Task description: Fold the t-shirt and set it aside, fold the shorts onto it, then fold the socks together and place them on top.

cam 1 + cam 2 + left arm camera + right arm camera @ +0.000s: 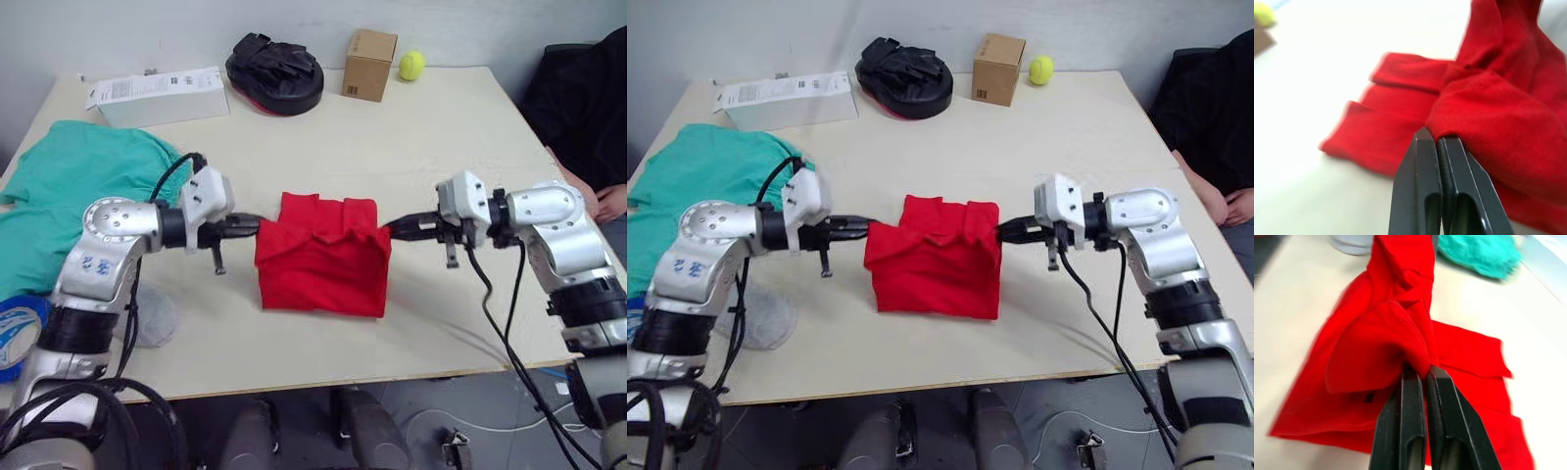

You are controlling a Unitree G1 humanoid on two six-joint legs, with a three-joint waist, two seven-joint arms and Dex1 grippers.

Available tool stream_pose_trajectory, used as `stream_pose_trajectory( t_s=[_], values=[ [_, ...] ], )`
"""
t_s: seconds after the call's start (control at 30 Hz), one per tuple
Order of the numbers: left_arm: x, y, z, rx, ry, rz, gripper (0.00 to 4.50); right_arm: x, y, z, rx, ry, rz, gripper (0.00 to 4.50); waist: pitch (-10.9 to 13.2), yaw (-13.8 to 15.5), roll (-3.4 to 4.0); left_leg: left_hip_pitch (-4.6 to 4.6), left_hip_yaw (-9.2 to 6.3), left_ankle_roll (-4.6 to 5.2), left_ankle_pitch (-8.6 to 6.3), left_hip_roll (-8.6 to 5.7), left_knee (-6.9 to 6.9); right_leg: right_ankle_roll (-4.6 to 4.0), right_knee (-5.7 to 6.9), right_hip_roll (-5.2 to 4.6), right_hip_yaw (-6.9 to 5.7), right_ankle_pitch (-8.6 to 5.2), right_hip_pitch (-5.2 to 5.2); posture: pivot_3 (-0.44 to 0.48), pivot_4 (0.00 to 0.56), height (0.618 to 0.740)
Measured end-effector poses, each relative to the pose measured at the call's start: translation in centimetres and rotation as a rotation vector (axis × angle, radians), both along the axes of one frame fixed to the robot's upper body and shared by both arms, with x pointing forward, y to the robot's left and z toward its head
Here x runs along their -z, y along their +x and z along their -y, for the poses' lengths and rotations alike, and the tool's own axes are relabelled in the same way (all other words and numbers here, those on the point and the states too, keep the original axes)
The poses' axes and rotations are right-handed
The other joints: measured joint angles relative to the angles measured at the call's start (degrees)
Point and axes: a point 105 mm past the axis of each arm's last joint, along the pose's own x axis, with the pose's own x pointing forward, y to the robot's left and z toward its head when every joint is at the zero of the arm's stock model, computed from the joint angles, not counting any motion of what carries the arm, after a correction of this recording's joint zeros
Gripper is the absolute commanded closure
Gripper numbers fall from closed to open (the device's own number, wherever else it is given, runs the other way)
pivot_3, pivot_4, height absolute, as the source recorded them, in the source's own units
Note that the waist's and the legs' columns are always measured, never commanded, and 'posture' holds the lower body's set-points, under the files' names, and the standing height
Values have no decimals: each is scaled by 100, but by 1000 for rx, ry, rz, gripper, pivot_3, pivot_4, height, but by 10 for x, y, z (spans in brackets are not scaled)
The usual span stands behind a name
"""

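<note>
The t-shirt lay mid-table, partly folded, because your left claw and right claw each pinched an upper corner, lifting that edge for another fold, shorts waiting far left.

Gripper: my left gripper, fingers pressed together on a bunched red fold.
Held item: t-shirt, red, its pinched corner raised off the rest.
Layers: flat folded bands of the shirt lying stacked on the table beyond my fingertips.
Background: a blurred yellow-green ball beside a brown box.
</note>
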Motion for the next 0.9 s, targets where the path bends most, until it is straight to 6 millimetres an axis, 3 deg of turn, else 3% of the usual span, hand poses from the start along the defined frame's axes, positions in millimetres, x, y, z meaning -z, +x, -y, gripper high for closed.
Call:
stream_pose_trajectory(
  t_s=[0.13, 0.27, 0.43, 0.6, 0.7, 0.9],
  values=[
    [9, 29, 6, -78, -63, -81, 4500, 8, 27, -3, 117, 46, -79, 4450, 0, -8, 0, 0, 14, 5, -1, -1, 21, 9, 17, 0, -14, 5, -2, 0, 150, 740],
    [36, 46, 3, -166, -96, -237, 4500, 24, 44, 1, 232, 71, -207, 4450, 0, -21, 0, -3, 25, -24, 15, 3, 23, 10, 22, 1, -18, 5, -12, 0, 150, 740],
    [66, 56, 1, -276, -146, -403, 4500, 46, 53, 12, 370, 79, -416, 4450, 0, -6, 0, -31, 23, -26, 15, 3, 35, 10, 34, -1, -21, 5, -37, 0, 150, 740],
    [71, 62, 2, -305, -149, -408, 4500, 51, 57, 14, 404, 66, -407, 4450, 0, -8, 0, -88, 22, -35, 21, -1, 63, 14, 65, -1, -23, 8, -97, 0, 150, 740],
    [71, 64, 4, -305, -153, -398, 3864, 50, 57, 15, 397, 52, -365, 3737, 0, -7, 0, -88, 19, -38, 24, -1, 63, 14, 67, 0, -25, 8, -96, 0, 150, 740],
    [68, 68, 0, -327, -174, -379, 1926, 57, 57, 20, 418, 31, -358, 1545, 0, -20, 0, -88, 21, -37, 25, -2, 63, 18, 68, 0, -23, 10, -96, 0, 150, 740]
  ],
)
